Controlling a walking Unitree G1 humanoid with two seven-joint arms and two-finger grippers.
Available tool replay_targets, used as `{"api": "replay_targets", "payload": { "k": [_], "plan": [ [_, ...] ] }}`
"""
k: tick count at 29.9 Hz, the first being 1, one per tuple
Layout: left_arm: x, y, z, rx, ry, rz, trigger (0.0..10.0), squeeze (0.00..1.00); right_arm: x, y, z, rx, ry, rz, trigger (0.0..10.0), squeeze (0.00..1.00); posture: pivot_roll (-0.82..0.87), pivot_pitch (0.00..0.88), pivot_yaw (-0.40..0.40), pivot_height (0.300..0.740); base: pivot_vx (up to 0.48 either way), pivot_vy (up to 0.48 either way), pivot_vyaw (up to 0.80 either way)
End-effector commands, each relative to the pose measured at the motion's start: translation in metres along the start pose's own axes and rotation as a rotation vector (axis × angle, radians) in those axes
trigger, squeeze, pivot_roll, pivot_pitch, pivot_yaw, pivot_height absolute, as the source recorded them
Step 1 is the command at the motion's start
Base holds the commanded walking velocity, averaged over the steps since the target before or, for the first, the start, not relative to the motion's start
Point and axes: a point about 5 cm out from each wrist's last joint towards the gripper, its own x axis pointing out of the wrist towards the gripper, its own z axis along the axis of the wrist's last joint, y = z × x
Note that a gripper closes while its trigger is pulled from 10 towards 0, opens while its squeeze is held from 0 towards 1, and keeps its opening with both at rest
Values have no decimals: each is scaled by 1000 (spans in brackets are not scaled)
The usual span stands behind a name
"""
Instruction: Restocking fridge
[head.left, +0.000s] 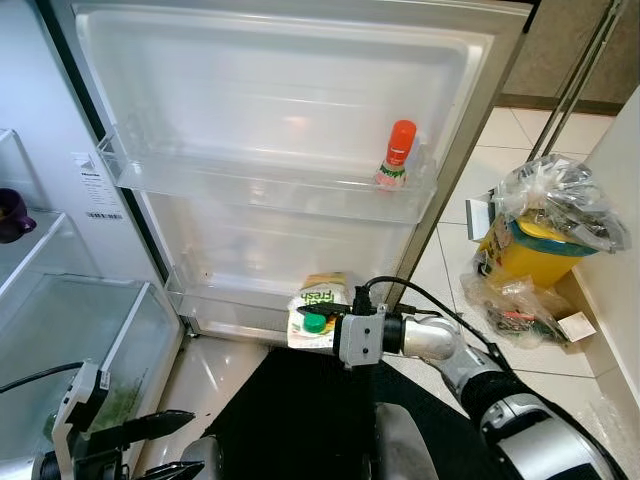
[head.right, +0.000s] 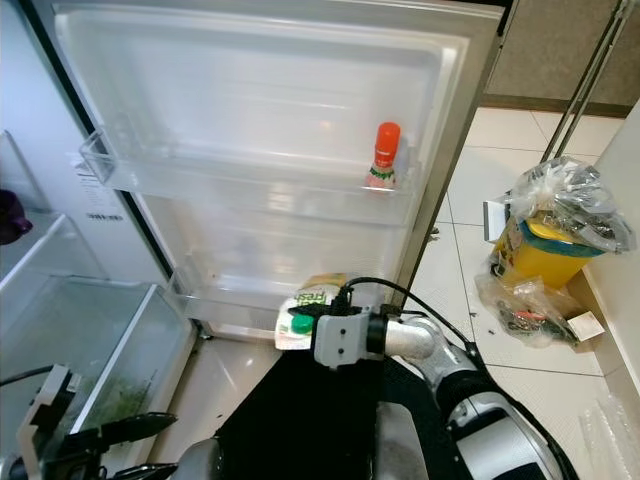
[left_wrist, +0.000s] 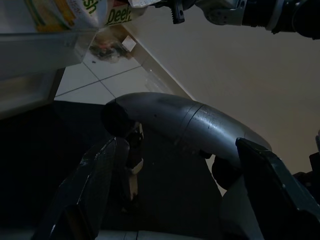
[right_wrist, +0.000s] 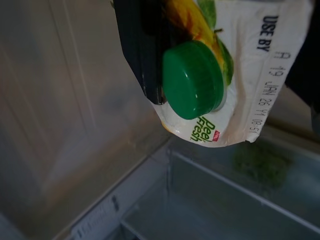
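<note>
the right gripper (head.left: 318, 318) is clamped on a juice carton (head.left: 318, 305) with a green cap (right_wrist: 192, 80), holding it at the lowest door shelf (head.left: 215, 303) of the open fridge. the left gripper (head.left: 160, 445) hangs low with fingers spread. an orange-capped bottle (head.left: 396, 155) stands on the upper door shelf (head.left: 250, 185).

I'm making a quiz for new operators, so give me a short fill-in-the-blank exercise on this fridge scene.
1. The right end effector holds a juice carton with a ____ cap.
2. The bottle on the upper door shelf has an ____ cap.
3. The carton is at the ____ door shelf.
4. The left end effector hangs low, its fingers ____.

Missing words: green; orange; lower; open
</note>
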Motion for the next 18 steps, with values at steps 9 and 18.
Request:
{"api": "replay_targets", "payload": {
  "k": [9, 18],
  "plan": [
    [-6, -1, 4, 1, 30, 11, 10000, 0, -8, -15, -9, -43, 92, -86, 10000, 0, 38, 217, -46, 551, 0, 0, 0],
    [-6, -1, 4, 1, 30, 13, 10000, 0, -11, -27, -8, 37, 53, -242, 10000, 0, 39, 217, -45, 551, 0, 0, 0]
  ]
}}
